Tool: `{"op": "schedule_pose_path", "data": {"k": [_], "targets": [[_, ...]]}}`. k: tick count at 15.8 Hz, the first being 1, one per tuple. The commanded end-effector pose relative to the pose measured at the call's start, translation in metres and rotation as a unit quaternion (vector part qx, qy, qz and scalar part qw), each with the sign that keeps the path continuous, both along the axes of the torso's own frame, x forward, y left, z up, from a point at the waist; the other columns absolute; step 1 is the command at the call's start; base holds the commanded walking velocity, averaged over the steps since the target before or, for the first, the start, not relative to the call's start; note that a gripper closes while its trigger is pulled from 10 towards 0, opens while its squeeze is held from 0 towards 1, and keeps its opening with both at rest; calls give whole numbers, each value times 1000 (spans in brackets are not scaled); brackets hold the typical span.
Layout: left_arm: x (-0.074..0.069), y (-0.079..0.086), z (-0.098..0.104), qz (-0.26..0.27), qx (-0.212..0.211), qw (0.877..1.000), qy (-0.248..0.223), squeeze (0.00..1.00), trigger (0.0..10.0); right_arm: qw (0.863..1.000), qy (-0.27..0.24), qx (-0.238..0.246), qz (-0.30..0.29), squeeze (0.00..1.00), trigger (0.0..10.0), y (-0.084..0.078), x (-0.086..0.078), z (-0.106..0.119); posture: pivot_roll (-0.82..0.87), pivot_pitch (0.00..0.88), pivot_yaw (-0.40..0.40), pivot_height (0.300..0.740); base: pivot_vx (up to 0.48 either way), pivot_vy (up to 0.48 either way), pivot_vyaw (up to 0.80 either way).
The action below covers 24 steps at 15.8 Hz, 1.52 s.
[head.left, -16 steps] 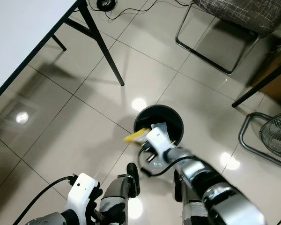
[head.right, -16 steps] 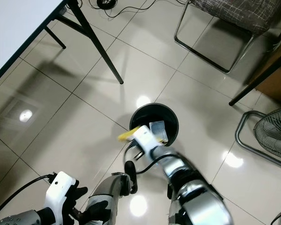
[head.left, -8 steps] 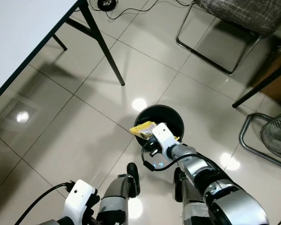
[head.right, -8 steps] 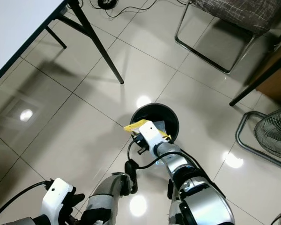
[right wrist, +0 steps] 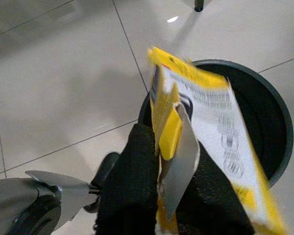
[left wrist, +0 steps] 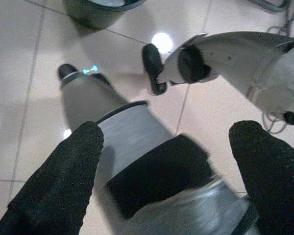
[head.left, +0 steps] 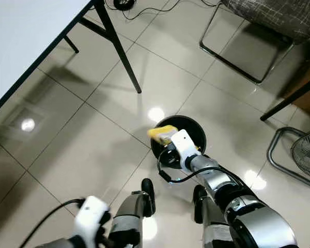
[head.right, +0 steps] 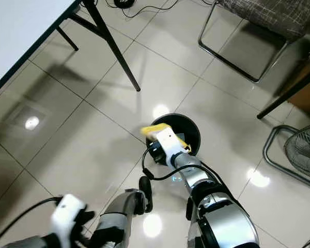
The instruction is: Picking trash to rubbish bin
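- Your right pincer is clamped on a yellow wrapper; its two black fingers press the crumpled lower end from either side.
- The wrapper sticks out past the fingertips, and its printed white face hangs over the mouth of the black rubbish bin.
- From the head camera you see that same arm reaching over the near rim of the bin, which stands on the tiled floor.
- Your left pincer hangs low by the robot's legs, fingers spread wide with nothing between them.
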<state>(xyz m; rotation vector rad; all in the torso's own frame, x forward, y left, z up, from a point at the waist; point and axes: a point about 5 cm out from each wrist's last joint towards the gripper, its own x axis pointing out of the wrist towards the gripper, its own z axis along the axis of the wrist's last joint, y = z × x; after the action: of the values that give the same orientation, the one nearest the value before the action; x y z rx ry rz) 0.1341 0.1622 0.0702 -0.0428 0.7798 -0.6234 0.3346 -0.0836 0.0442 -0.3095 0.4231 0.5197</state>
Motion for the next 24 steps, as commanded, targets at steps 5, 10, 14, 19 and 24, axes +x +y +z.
{"op": "schedule_pose_path", "data": {"k": [5,10,14,19,24], "targets": [[-11,16,-16,6,12,999,33,1000,10000,1000,21,14,-3,1000,10000,4,-10,-12,91,471,171,740,0,0,0],[-11,17,-20,0,8,999,32,1000,10000,1000,22,15,-4,1000,10000,1,-11,-14,87,470,170,740,0,0,0],[-2,17,-23,-2,9,1000,19,1000,10000,1000,17,21,-2,1000,10000,-2,-10,-12,76,441,155,740,0,0,0],[20,26,-15,36,4,999,-37,1000,10000,999,-11,51,1,1000,10000,-7,-4,0,33,351,121,740,0,0,0],[57,31,-14,116,28,988,-96,1000,10000,996,-43,79,14,0,10000,-8,-7,9,-1,265,96,740,0,0,0]]}}
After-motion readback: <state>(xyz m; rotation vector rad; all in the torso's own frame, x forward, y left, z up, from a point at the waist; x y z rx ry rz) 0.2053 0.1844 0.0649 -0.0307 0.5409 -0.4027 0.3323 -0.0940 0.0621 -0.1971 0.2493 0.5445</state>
